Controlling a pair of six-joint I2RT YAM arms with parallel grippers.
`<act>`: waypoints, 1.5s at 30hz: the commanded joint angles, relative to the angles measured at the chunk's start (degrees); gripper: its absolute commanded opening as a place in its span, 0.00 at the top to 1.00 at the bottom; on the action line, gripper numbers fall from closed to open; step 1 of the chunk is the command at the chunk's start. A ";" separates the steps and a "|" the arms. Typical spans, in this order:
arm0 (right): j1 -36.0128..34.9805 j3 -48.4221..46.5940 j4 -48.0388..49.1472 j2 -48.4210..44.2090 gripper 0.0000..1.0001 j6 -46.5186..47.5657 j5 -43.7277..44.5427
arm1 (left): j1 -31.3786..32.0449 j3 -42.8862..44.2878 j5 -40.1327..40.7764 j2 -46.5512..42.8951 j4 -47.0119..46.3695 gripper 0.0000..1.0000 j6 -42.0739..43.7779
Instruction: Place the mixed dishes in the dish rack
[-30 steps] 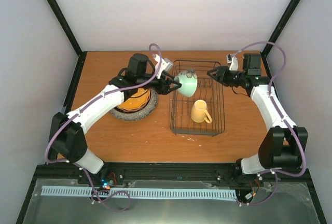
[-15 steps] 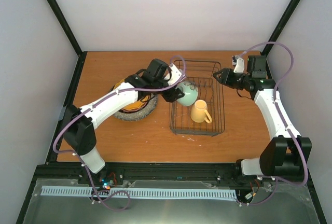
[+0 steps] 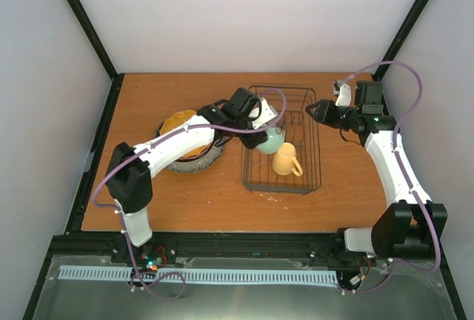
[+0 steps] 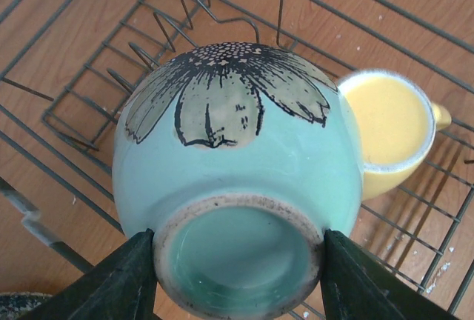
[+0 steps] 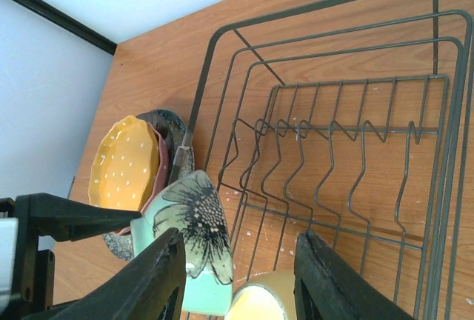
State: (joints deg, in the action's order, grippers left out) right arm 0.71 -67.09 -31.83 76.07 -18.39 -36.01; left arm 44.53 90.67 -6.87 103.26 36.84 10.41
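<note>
My left gripper (image 3: 261, 137) is shut on the foot ring of the pale green bowl (image 3: 271, 139), which bears a black flower print. It holds the bowl upside-down over the left side of the black wire dish rack (image 3: 317, 151). In the left wrist view the bowl (image 4: 237, 157) fills the middle between my fingers (image 4: 118, 283). The yellow mug (image 3: 286, 160) lies in the rack just right of the bowl, also showing in the left wrist view (image 4: 392, 131). My right gripper (image 3: 311, 107) is open and empty over the rack's far right edge. The orange white-dotted plate (image 3: 179, 124) lies on the stack at left.
The plate stack, with the grey speckled plate (image 3: 194, 161) at the bottom, sits left of the rack on the wooden table (image 3: 185, 201). The rack's upright wire tines (image 5: 333, 157) fill its far half. Black frame posts stand at the table's back corners.
My left arm has lowered the green bowl over the left side of the rack, next to the mug. My right gripper has drawn back slightly to the right.
</note>
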 commanded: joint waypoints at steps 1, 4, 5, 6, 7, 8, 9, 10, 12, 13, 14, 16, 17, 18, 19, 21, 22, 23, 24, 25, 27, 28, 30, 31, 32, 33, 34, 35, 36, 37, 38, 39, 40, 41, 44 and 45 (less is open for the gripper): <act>0.60 0.73 -1.13 -2.30 0.60 1.16 0.85 | 1.34 3.98 3.40 -0.64 1.09 0.99 1.82; 0.70 1.12 -1.30 -2.46 0.60 1.31 0.77 | 1.34 3.86 5.30 -1.38 1.97 0.99 2.02; 0.70 1.26 -1.22 -2.50 0.60 1.33 0.58 | 1.29 3.69 5.79 -1.62 2.19 1.00 2.10; 0.68 1.34 -1.29 -2.44 0.60 1.38 0.47 | 1.40 3.64 6.27 -1.83 2.51 0.99 2.15; 0.69 1.41 -1.31 -2.43 0.60 1.36 0.35 | 1.36 3.51 6.81 -2.03 2.73 0.99 2.27; 0.70 1.51 -1.18 -2.37 0.60 1.31 0.06 | 1.38 3.40 7.32 -2.09 2.88 0.99 2.37; 0.70 1.57 -1.15 -2.41 0.60 1.29 -0.09 | 1.40 3.33 7.72 -2.06 3.05 0.99 2.43; 0.70 1.48 -1.17 -2.41 0.60 1.32 -0.11 | 1.53 3.29 8.06 -1.94 3.06 0.99 2.49; 0.70 1.45 -1.30 -2.34 0.60 1.41 -0.43 | 2.09 3.33 8.89 -1.41 3.16 0.99 2.73; 0.70 1.36 -1.52 -2.41 0.60 1.57 -0.46 | 2.66 3.36 9.31 -0.95 3.22 0.99 3.03; 0.70 1.35 -1.70 -2.45 0.60 1.75 -0.46 | 3.15 3.41 9.79 -0.50 3.31 0.99 3.20; 0.70 1.35 -2.07 -2.62 0.60 2.14 -0.40 | 4.21 3.66 10.28 0.68 3.69 0.99 3.42; 0.70 1.27 -2.35 -2.65 0.60 2.24 -0.38 | 4.69 3.71 10.45 1.24 3.82 0.99 3.49; 0.70 1.26 -2.59 -2.72 0.60 2.37 -0.38 | 5.14 3.84 10.60 1.77 3.96 0.99 3.58; 0.70 1.26 -2.78 -2.83 0.60 2.51 -0.38 | 5.53 3.93 10.72 2.23 4.16 0.99 3.64; 0.70 1.23 -3.11 -3.02 0.60 2.78 -0.27 | 6.04 3.98 10.66 2.83 4.45 0.99 3.62; 0.65 1.30 -3.23 -3.08 0.60 2.83 -0.29 | 6.23 3.92 10.62 2.96 4.62 0.99 3.64; 0.69 1.42 -3.19 -3.21 0.60 2.84 -0.31 | 6.45 3.86 10.57 3.06 4.77 1.00 3.60; 0.63 1.51 -3.15 -3.23 0.60 2.77 -0.29 | 6.67 3.81 10.64 3.07 4.90 0.99 3.56; 0.69 1.61 -3.22 -3.21 0.60 2.83 -0.45 | 6.78 3.74 10.59 3.08 5.15 0.99 3.49; 0.65 1.72 -3.18 -3.21 0.60 2.77 -0.87 | 7.03 3.60 10.46 3.02 5.62 0.99 3.34; 0.65 1.80 -3.16 -3.26 0.60 2.79 -1.03 | 7.10 3.36 10.29 2.92 5.79 0.99 3.31; 0.70 1.85 -3.16 -3.14 0.60 2.82 -1.33 | 7.35 2.84 9.94 2.91 6.19 0.99 3.30; 0.70 1.95 -3.16 -3.17 0.60 2.78 -1.47 | 7.63 2.46 9.81 3.04 6.34 0.99 3.31; 0.68 2.03 -3.19 -3.21 0.60 2.85 -1.58 | 7.78 2.10 9.67 3.12 6.39 0.99 3.33; 0.69 2.05 -3.22 -3.26 0.60 2.84 -1.68 | 8.03 1.73 9.46 3.43 6.49 0.99 3.31; 0.70 2.09 -3.23 -3.21 0.60 2.84 -1.77 | 8.23 1.36 9.31 3.79 6.49 0.99 3.30; 0.67 2.11 -3.23 -3.23 0.60 2.90 -1.90 | 8.42 0.94 9.08 4.28 6.49 1.00 3.29; 0.69 2.08 -3.34 -3.19 0.60 2.94 -1.93 | 8.65 0.62 8.89 4.81 6.53 0.99 3.26; 0.68 2.05 -3.43 -3.22 0.60 2.93 -2.01 | 8.90 0.39 8.67 5.39 6.66 0.99 3.21; 0.69 2.10 -3.48 -3.28 0.60 2.98 -2.01 | 9.17 0.18 8.62 6.04 6.69 0.99 3.20; 0.64 2.02 -3.60 -3.34 0.60 3.05 -1.92 | 9.43 0.08 8.63 6.52 6.67 0.99 3.16; 0.65 2.08 -3.66 -3.45 0.60 3.09 -1.81 | 9.63 0.04 8.52 7.03 6.71 0.99 3.14; 0.63 2.08 -3.82 -3.54 0.60 3.19 -1.79 | 9.73 0.03 8.51 7.51 6.75 0.99 3.08; 0.65 2.14 -4.09 -3.73 0.60 3.26 -1.78 | 10.00 -0.22 8.94 8.53 6.75 0.99 3.19; 0.69 2.21 -4.12 -3.78 0.60 3.34 -1.78 | 10.04 -0.31 9.16 8.81 6.71 0.99 3.20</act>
State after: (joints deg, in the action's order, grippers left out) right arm 0.78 -65.43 -35.03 74.11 -15.88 -37.12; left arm 53.32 90.08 2.46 111.18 43.97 13.04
